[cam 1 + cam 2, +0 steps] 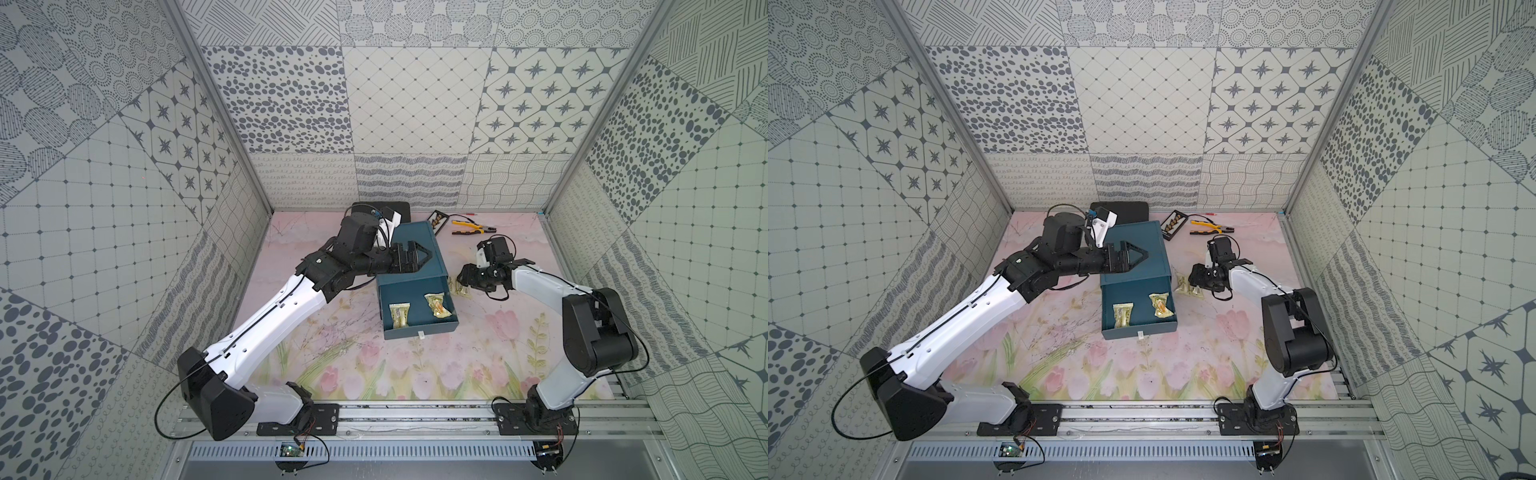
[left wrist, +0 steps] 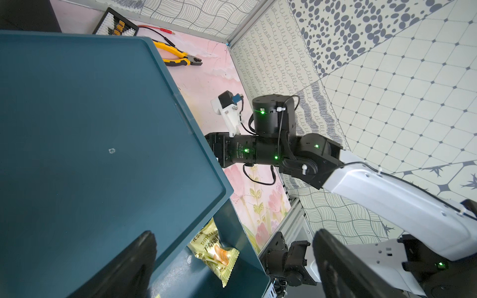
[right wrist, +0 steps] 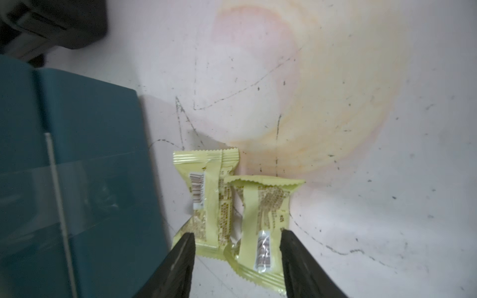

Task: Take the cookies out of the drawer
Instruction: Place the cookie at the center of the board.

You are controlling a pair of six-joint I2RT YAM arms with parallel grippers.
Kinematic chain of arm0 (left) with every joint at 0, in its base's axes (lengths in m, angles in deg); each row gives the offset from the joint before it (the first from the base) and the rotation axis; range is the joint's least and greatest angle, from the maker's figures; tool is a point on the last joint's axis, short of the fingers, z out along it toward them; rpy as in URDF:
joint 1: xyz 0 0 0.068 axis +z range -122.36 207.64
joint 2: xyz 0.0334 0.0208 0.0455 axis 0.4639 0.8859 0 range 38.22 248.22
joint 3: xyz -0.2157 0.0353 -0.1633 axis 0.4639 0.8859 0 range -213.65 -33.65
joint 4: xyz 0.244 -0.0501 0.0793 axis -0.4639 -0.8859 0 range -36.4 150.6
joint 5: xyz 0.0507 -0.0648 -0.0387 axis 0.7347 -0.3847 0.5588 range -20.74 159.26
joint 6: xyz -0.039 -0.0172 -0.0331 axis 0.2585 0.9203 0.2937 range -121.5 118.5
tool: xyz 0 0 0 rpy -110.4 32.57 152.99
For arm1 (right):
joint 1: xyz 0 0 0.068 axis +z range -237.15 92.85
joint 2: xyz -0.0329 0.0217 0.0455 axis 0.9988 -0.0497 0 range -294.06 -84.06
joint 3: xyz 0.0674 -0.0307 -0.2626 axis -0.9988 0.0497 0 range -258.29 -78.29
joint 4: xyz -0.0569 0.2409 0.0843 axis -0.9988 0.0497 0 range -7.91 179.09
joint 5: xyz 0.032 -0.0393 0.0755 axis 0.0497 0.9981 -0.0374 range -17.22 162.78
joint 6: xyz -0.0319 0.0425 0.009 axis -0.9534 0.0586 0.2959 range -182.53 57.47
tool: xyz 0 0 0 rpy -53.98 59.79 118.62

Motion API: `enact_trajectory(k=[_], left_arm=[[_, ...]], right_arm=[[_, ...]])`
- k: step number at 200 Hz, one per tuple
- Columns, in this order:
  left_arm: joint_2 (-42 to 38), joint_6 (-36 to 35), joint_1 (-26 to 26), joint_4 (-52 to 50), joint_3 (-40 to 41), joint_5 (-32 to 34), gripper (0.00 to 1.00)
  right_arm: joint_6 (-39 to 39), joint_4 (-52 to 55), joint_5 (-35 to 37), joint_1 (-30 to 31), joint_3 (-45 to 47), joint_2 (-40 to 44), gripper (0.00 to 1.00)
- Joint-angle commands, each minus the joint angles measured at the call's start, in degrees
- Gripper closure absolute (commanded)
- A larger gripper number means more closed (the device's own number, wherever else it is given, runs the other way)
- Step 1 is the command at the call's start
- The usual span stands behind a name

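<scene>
Bits laid at the back of a pink floral-printed table mat (image 1: pixel 374 365)
Yellow-handled metal pliers (image 1: pixel 473 227) are laid beside a slim black tray of small brown pieces (image 1: pixel 437 217); a thin red-tipped black lead (image 2: pixel 154 29) is seen just behind the pliers.

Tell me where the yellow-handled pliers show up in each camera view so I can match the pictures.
In a top view: the pliers lie at the back of the table, right of the teal drawer unit.
In a top view: the same spot, right of the unit.
Left wrist: on the table just past the unit's far corner.
Right wrist: not in it.
Shared landmark: the teal drawer unit, which the right wrist view also shows.
</scene>
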Motion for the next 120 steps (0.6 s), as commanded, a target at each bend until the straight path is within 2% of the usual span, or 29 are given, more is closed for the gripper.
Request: enact_trajectory(k=[1, 34, 66, 120], left_arm=[[-3.1, -3.4, 0.5, -3.1, 0.7, 5.1, 0.01], [-5.3, -4.3, 1.1, -8.5, 1.0, 10.8, 0.01], [-9.6, -1.9, 1.2, -7.9, 6.8, 14.5, 0.01], [-11.4, 0.0, 1.3, -6.8, 13.2, 13.1, 0.01]], right_arm=[[0.2, -0.6, -1.0, 0.0, 0.7, 6.2, 0.40], [-0.2, 1.6, -1.5, 0.1, 1.1, 16.8, 0.37], [-0.9, 6.6, -1.4, 0.1, -0.3, 26.7, 0.32], [1.3, 15.3, -5.9, 1.6, -6.1, 36.0, 0.32]])
